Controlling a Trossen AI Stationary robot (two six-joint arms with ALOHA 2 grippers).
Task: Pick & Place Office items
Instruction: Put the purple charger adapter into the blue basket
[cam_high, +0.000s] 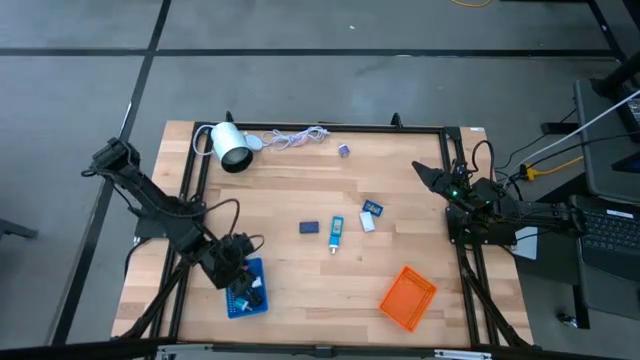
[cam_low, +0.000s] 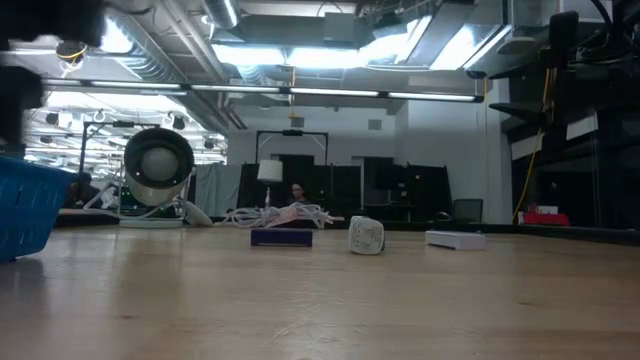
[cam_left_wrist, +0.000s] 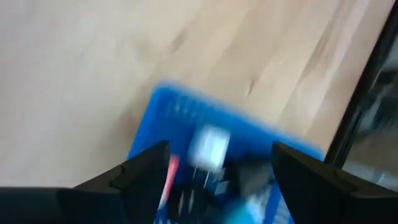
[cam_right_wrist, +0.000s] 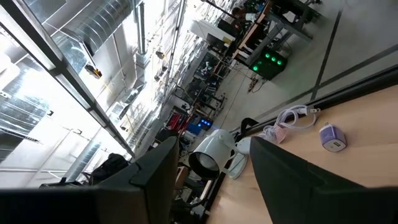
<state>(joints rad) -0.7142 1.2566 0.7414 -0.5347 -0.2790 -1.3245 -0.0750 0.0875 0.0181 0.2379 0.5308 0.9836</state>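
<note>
Left hand hovering over blue tray, fingers apart, several items lying inside. Five items lying beyond tray, awaiting pickup. Right hand idling far off, fingers apart.

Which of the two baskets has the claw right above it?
The blue mesh tray near the table's front left. The left claw hangs open over it, with small pieces inside. The orange mesh tray lies far from both claws.

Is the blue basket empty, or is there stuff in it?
Not empty. The blue basket under the left gripper holds several small pieces, including a white one; the blur hides what they are.
</note>
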